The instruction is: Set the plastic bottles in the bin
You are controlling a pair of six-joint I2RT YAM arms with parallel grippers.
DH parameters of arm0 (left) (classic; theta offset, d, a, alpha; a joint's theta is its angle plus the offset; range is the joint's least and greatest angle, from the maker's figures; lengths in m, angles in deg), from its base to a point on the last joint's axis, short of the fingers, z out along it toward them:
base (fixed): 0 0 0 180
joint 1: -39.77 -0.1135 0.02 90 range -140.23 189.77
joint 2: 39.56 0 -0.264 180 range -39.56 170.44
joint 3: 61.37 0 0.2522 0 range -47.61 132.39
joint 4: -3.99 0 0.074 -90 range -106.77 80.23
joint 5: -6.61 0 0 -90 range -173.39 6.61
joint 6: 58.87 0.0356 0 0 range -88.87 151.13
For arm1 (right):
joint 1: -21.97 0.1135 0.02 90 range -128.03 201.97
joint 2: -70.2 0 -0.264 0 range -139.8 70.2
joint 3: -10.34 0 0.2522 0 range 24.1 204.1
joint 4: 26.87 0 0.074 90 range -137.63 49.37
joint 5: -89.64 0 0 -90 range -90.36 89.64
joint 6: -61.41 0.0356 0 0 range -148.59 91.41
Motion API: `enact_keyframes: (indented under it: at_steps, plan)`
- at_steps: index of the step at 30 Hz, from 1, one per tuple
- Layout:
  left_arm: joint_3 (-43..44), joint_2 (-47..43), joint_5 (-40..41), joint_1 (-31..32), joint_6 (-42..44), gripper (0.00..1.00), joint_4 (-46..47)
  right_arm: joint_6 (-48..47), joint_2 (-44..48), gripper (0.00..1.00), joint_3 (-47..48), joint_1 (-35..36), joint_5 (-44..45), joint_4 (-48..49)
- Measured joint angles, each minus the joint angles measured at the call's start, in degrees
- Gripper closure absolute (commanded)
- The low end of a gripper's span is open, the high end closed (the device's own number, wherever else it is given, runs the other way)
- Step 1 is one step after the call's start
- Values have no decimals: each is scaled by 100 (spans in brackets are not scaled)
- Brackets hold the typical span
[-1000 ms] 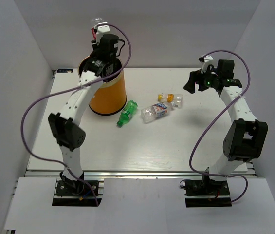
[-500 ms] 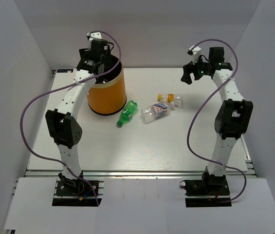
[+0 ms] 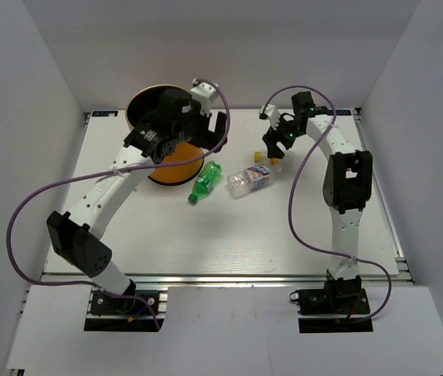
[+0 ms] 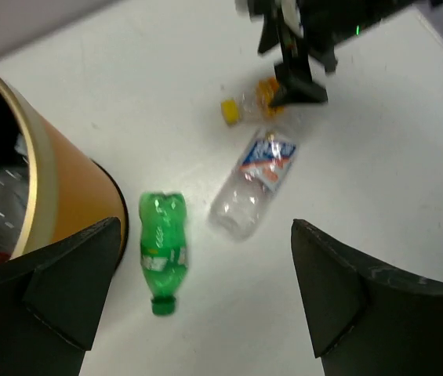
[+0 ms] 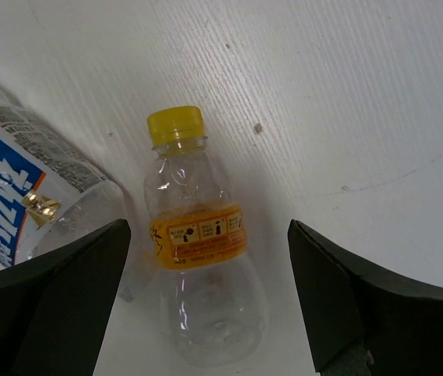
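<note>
The orange bin (image 4: 70, 194) stands just beside the left gripper (image 3: 209, 131), under its left finger, with clear plastic and a bit of red showing inside, so some bottles appear to be in. That gripper hangs wide and empty. Below it lie the blue-white-labelled bottle (image 4: 256, 184) and the green bottle (image 4: 161, 247). The right gripper (image 3: 273, 153), also spread wide, hovers with the yellow-capped bottle (image 5: 197, 258) lying between its fingers, ungrasped. Three bottles are left on the table.

Both arms (image 3: 107, 192): white links, black joints, a looping purple cable (image 3: 289, 207) each. The right wrist seemingly carries a green light (image 4: 357, 30).
</note>
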Motion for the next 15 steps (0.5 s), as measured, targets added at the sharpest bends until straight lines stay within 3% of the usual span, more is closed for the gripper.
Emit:
enact_keyframes:
  at_steps: [4, 11, 14, 15]
  plan:
    - [-787, -131, -173, 122, -70, 1, -90, -129, -168, 15, 83, 9, 181, -31]
    - [-920, 435, -446, 658, -33, 1, 48, -398, -549, 24, 83, 28, 505, -214]
    - [-918, 684, -595, 857, 50, 1, 262, -468, -688, 40, 81, 33, 605, -308]
    - [-918, 732, -632, 892, 70, 1, 310, -490, -708, 55, 81, 33, 612, -343]
